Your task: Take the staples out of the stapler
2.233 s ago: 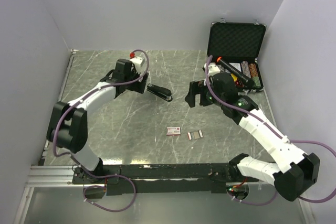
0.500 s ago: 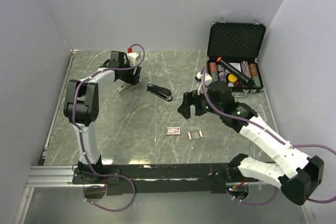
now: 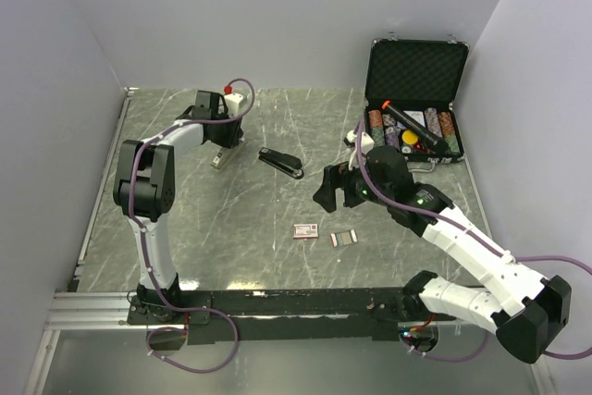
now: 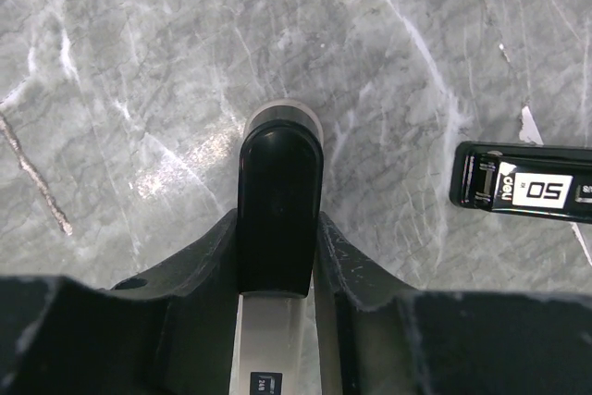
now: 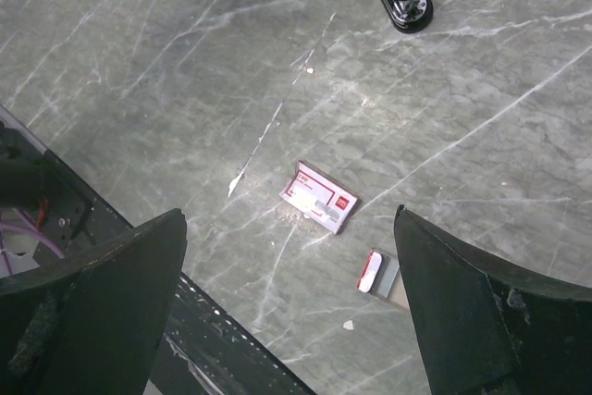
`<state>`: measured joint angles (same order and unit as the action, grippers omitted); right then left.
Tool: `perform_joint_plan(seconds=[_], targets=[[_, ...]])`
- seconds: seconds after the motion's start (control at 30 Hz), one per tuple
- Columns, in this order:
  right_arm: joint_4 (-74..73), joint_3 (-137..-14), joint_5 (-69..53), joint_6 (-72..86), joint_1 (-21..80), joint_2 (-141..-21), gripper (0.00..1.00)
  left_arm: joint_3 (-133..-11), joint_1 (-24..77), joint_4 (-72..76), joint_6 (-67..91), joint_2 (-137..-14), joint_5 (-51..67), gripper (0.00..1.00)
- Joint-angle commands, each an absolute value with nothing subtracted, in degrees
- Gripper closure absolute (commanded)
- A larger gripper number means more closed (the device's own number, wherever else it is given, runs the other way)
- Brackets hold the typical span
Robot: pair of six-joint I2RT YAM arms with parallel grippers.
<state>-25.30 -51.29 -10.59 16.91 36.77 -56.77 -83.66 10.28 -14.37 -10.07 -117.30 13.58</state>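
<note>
Left of the stapler (image 3: 280, 162), left fingers (image 4: 199, 275) clasp a black-and-silver piece (image 4: 279, 210); right fingers (image 5: 111, 293) wide near a red-and-white box (image 5: 319, 197).

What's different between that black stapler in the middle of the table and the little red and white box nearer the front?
The stapler is mostly black; the box is red and white. The stapler is long and slim; the box is a shorter, flat rectangle. The stapler lies farther back, at a slant; the box sits nearer the arms' bases, beside the grey staples. Both rest on the marbled table, held by nothing.
</note>
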Motion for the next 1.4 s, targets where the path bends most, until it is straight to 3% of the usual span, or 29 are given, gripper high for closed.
perform_joint_plan(seconds=[0.0, 0.03, 0.43, 0.77, 1.03, 1.37], targets=[[-23.47, -51.15, -10.55, 17.58, 37.18, -55.11, 0.0, -86.31, 11.07, -14.59, -8.7, -116.99, 10.47, 0.92], [-23.29, -51.07, -10.63, 17.84, 37.26, -55.19, 0.0, -86.13, 11.25, -14.68, -8.53, -116.63, 9.94, 0.99], [-24.78, -53.96, -9.93, 16.62, 37.35, -56.43, 0.0, -82.36, 17.57, -16.87, -6.59, -104.87, 5.63, 0.99], [-31.46, -59.85, -9.67, 11.52, 37.35, -55.81, 0.0, -73.39, 24.86, -19.68, -4.22, -86.77, 13.7, 0.99], [-35.33, -65.21, -16.07, 8.44, 37.53, -52.65, 0.05, -70.59, 31.81, -26.63, -5.2, -73.67, 25.47, 0.99], [-41.04, -74.7, -32.68, 0.8, 38.58, -54.39, 0.16, -60.21, 32.34, -23.64, -1.4, -58.98, 51.66, 0.99]])
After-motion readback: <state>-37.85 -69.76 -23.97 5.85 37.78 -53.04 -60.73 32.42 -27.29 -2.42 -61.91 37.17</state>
